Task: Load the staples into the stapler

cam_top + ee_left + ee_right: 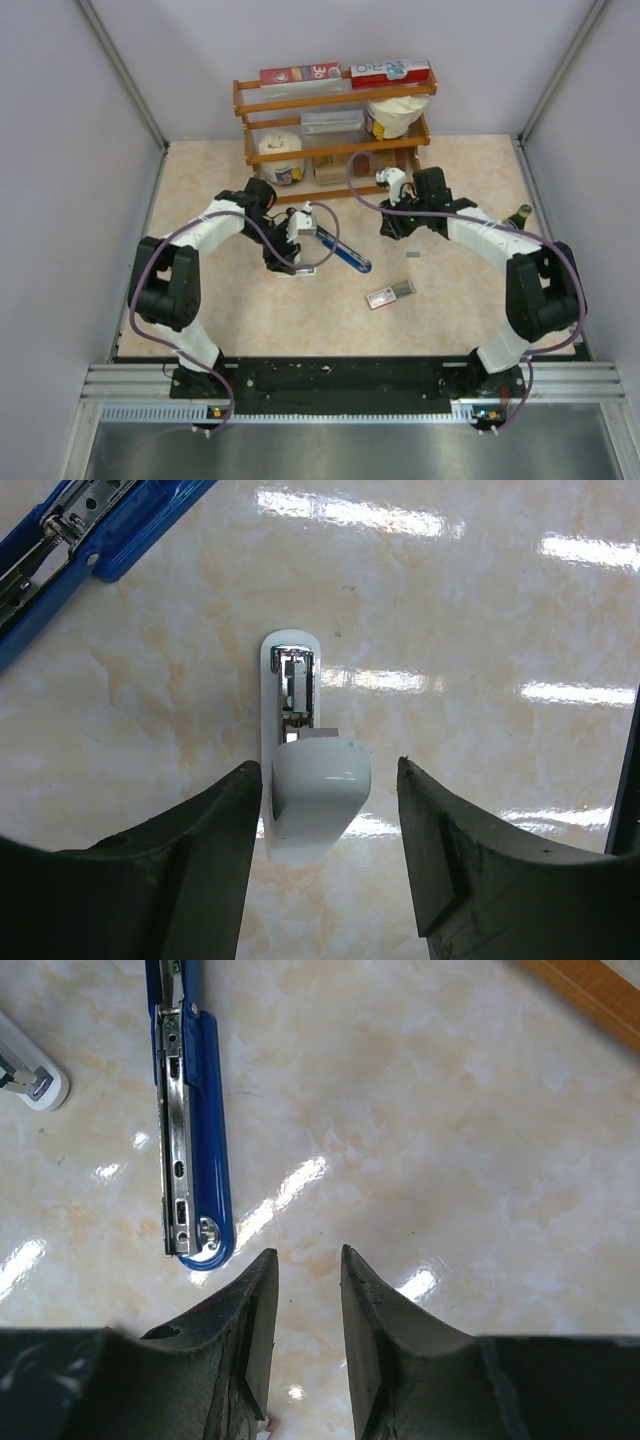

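Marbled tabletop (pixel 250 320), staples box (pixel 390 294), "30" carton (pixel 300 74)

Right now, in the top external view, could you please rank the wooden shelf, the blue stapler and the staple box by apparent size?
1. wooden shelf, clearly largest, though farthest back.
2. blue stapler, long and thin.
3. staple box, smallest, shorter than the stapler.

We see the staple box (pixel 389 294) on the table (pixel 250 310), right of the opened stapler (pixel 345 255), with the shelf (pixel 335 130) behind both.
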